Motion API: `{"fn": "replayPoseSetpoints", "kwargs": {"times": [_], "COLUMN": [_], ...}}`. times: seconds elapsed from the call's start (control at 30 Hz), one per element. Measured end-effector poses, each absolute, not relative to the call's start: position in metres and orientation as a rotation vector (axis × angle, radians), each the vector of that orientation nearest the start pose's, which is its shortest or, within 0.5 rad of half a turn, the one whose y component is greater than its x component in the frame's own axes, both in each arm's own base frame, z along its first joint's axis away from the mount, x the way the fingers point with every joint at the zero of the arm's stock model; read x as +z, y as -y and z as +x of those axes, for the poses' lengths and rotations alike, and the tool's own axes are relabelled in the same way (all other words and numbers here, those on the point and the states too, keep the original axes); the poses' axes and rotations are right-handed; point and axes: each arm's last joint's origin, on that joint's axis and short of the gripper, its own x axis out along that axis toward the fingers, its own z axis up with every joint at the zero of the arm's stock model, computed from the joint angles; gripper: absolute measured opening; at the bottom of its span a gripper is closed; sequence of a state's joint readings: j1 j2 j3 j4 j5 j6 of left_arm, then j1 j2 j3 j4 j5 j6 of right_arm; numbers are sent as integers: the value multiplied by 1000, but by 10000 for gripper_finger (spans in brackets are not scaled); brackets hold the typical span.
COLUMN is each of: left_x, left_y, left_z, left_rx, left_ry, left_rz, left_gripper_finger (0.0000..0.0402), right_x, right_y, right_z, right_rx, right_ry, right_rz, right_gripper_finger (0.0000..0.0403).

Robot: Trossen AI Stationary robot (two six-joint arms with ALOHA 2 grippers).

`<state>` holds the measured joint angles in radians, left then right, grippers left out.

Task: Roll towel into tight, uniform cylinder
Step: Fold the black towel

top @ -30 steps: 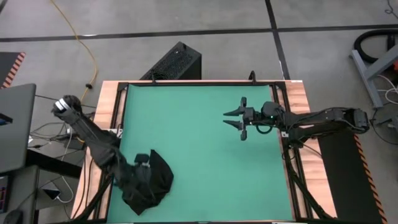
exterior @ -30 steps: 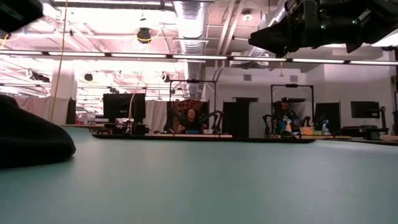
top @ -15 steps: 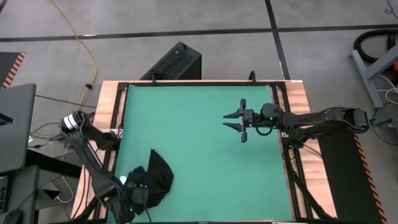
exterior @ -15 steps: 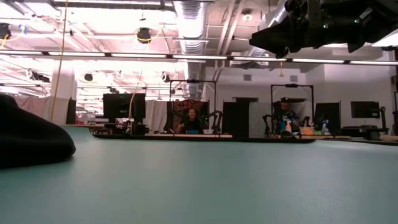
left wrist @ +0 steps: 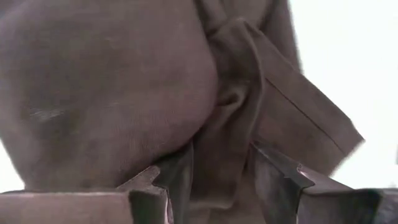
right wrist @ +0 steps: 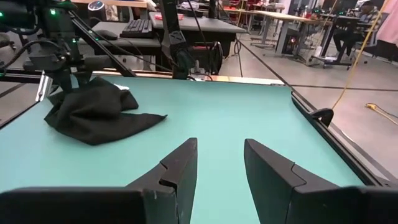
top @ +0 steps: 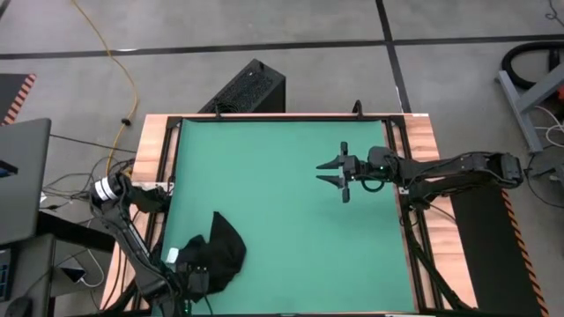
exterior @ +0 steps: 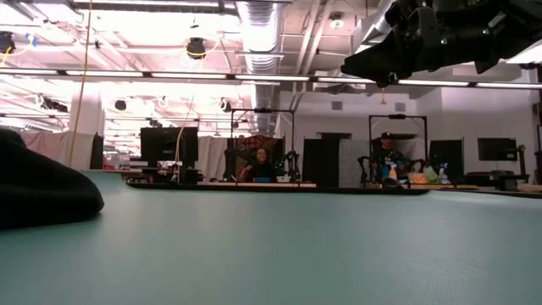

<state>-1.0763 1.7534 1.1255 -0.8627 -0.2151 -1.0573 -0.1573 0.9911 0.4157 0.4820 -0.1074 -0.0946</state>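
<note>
no containers on the table; the only box-like thing is a black ribbed box (top: 247, 88) on the floor beyond the far edge, contents not visible.

towel (top: 216, 255) lies in a crumpled heap at the near left corner of the green mat (top: 282, 194), not rolled. in the low view it shows as a dark mound (exterior: 42, 186) at the left edge. from the right wrist view it sits far across the mat (right wrist: 93, 112), bunched, one flap spread flat.

left gripper (top: 194, 275) is down at the towel's near edge; wrist view shows a fold of cloth (left wrist: 221, 155) between its two fingers (left wrist: 177, 180), still part open, so the claw is not yet clamped on the towel.

right gripper (top: 333, 171) hangs over the mat's right half, well apart from the towel, fingers (right wrist: 180, 165) spread with bare mat between them, holding nothing.

against a second ago: left arm has swung toward the near left corner, its elbow now off the mat's left side; the towel heap has stayed in about the same place. right arm unchanged.
</note>
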Motion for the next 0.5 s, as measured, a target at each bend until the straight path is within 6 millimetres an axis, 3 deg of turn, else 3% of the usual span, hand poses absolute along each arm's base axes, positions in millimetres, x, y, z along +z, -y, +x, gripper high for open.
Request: {"fn": "replayPoseSetpoints", "kwargs": {"times": [0.13,0.33,0.5], "left_x": [172,172,186], "left_y": [263,257,248], "left_z": [149,151,168], "left_rx": [68,103,171], "left_ry": [-1361,-1387,-1295], "left_rz": [92,111,106], "left_gripper_finger": [114,12,1], "right_x": [232,232,232], "right_y": [30,30,28], "right_z": [208,208,208], "right_rx": [-45,-45,-41], "right_ry": [-98,-99,-93], "right_rz": [-82,-82,-14], "right_gripper_finger": [156,156,155]}}
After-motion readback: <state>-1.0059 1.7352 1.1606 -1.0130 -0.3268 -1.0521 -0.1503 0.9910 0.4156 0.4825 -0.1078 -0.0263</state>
